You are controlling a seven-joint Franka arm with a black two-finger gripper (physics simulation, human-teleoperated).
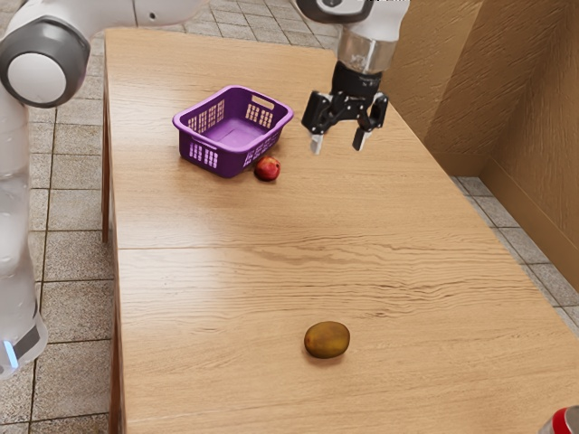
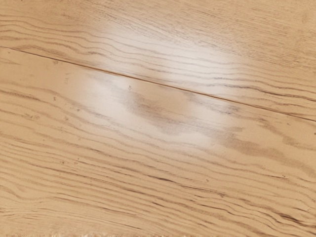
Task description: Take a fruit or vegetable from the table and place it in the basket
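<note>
My gripper [image 1: 338, 143] hangs above the table, its two fingers spread wide with nothing between them. In the exterior view it appears to the right of the purple basket [image 1: 184, 136], apart from it. A small red fruit [image 1: 268, 169] lies on the table against or very near the basket's near side. A brownish-green oval fruit [image 1: 327, 340] rests by itself, much nearer the exterior view's lower edge. Beneath my hand, the wrist view has bare wood of the table [image 2: 158, 163] with a thin seam across it.
A red and silver can [image 1: 563, 422] stands at the exterior view's lower right corner. The wooden table [image 1: 208, 298] has its long edge toward a brown wall [image 1: 534, 117] on the exterior view's right.
</note>
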